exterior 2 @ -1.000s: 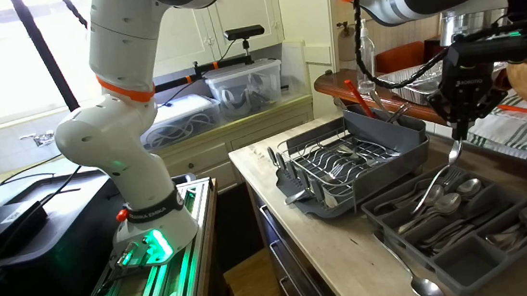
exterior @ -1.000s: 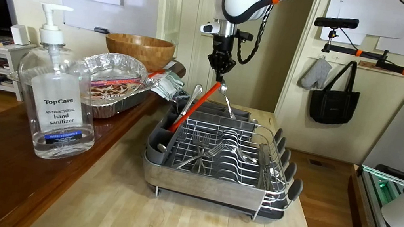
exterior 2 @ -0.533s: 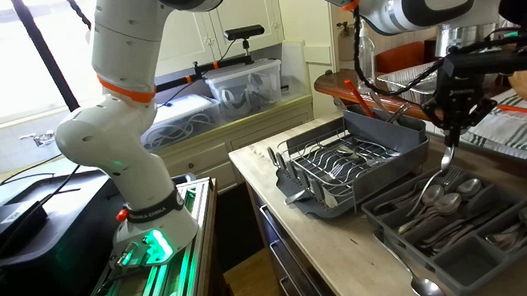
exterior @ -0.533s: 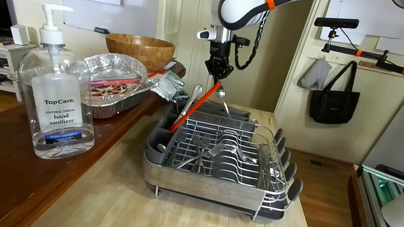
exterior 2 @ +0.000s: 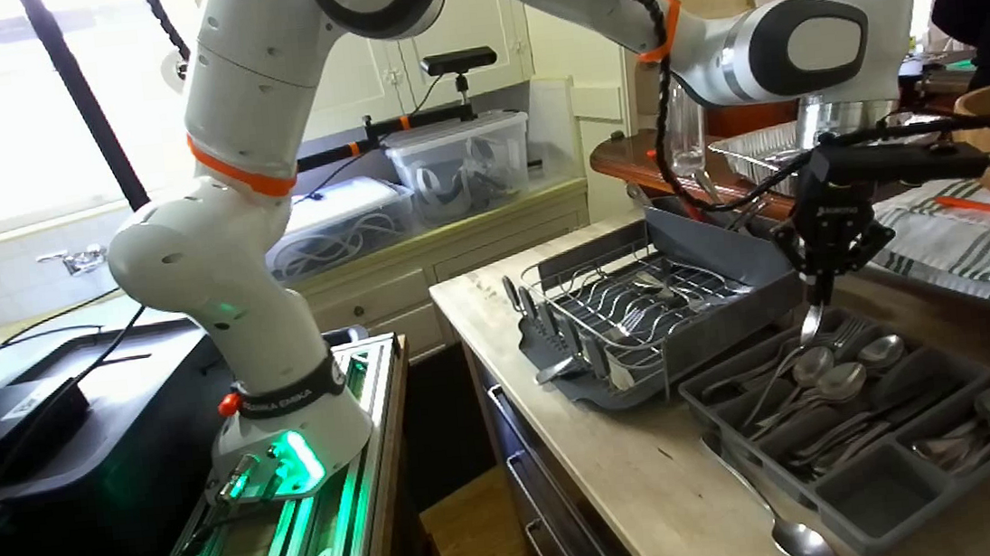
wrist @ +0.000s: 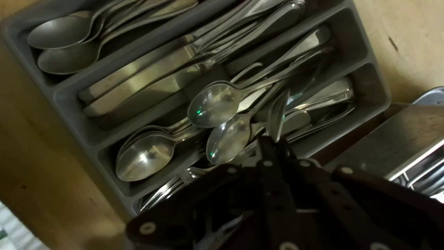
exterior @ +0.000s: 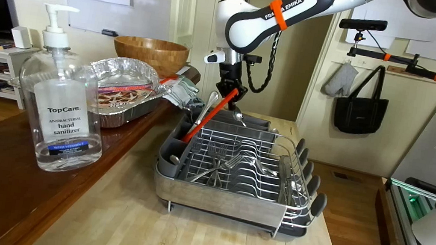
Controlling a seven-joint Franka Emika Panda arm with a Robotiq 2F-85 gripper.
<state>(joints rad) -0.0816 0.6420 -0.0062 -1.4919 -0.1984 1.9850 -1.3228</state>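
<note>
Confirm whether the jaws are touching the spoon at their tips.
Touching. The wrist view shows the spoon pinched at its bowl end between the closed jaws, with no visible gap.

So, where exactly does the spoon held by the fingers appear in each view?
In an exterior view: the spoon, near the middle.
In an exterior view: the spoon, well right of centre.
In the wrist view: the spoon, right of centre, at the fingers.
Shared landmark: the dish rack, in all three (wrist: right edge).
</note>
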